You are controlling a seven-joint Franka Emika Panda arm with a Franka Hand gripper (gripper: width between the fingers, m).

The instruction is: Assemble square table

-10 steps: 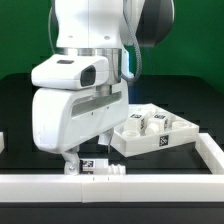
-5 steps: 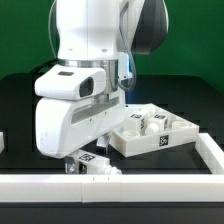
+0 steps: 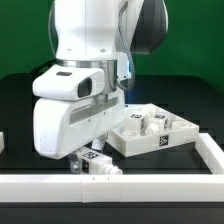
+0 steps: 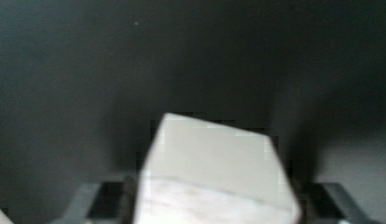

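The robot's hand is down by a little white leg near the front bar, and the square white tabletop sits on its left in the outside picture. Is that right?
Not quite. In the exterior view the square tabletop sits to the right of the gripper, not its left. The rest holds: the gripper is down at a small white leg by the front border bar.

Tabletop (image 3: 25,100): square table slab (image 3: 150,143) right of centre, legs (image 3: 141,122) lying on it. One leg (image 3: 98,166) lower centre, between the fingers (image 4: 105,204), just behind front border bar (image 3: 150,186); another bar (image 3: 212,152) at right edge.
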